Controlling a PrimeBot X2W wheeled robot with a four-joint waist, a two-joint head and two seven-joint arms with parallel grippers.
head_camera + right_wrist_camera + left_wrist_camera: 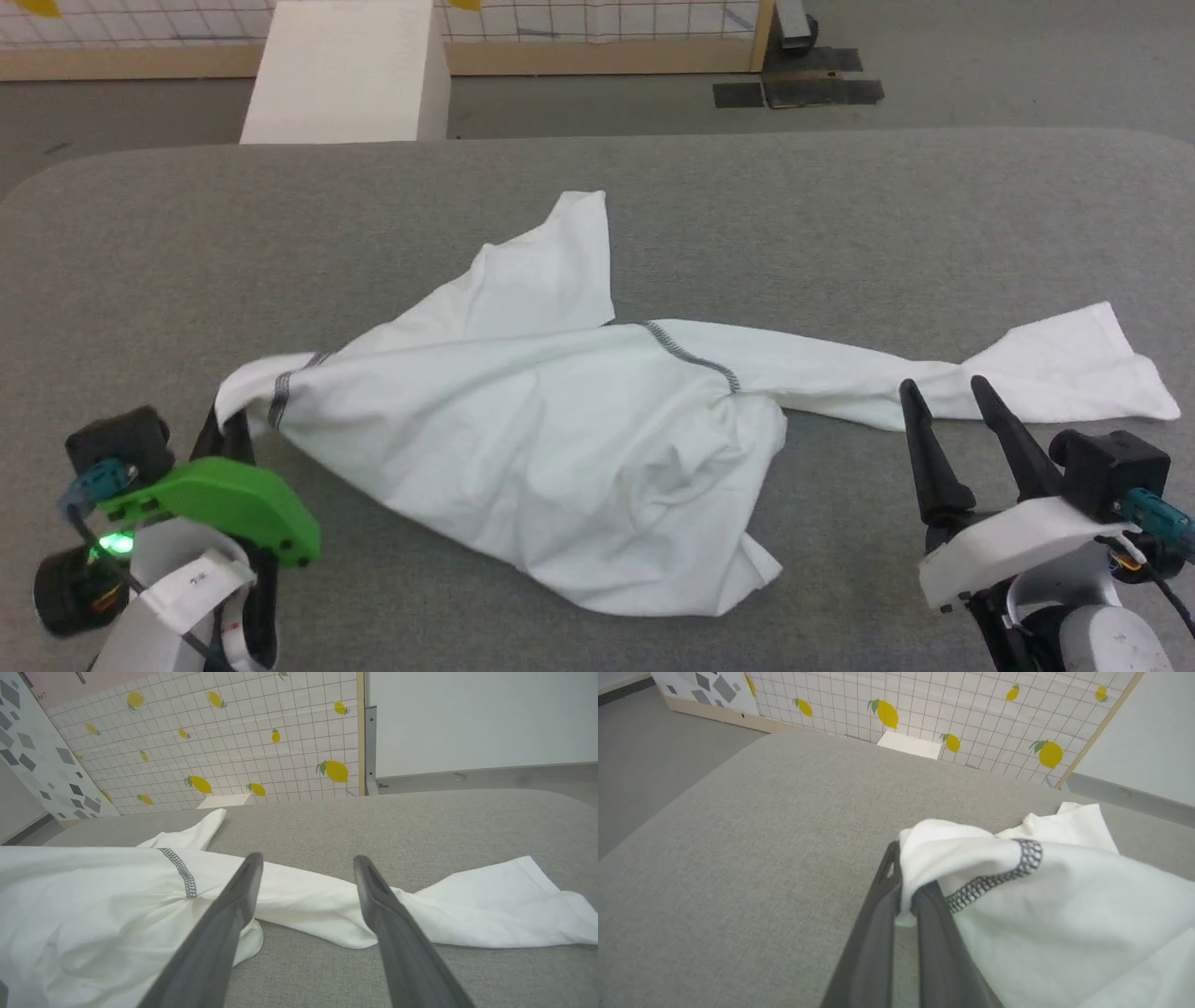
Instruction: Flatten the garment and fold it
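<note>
The white long-sleeved garment (pixel 523 448) lies crumpled across the middle of the grey table (pixel 840 215), grey zigzag stitching at its shoulder seams. One sleeve (pixel 1027 378) stretches to the right; another part (pixel 551 271) points toward the far side. My left gripper (pixel 229 434) is shut on the garment's left corner near a stitched seam (pixel 994 882), the fabric pinched between its fingers (pixel 878 924). My right gripper (pixel 943 387) stands open just in front of the right sleeve (pixel 327 896), with nothing between its fingers. The orange tag is hidden.
A rigid white box (pixel 350 70) stands on the floor beyond the table's far edge. Behind it runs a gridded panel with lemon prints (pixel 971 709) on a wooden base. Dark mats (pixel 803 84) lie on the floor at the far right.
</note>
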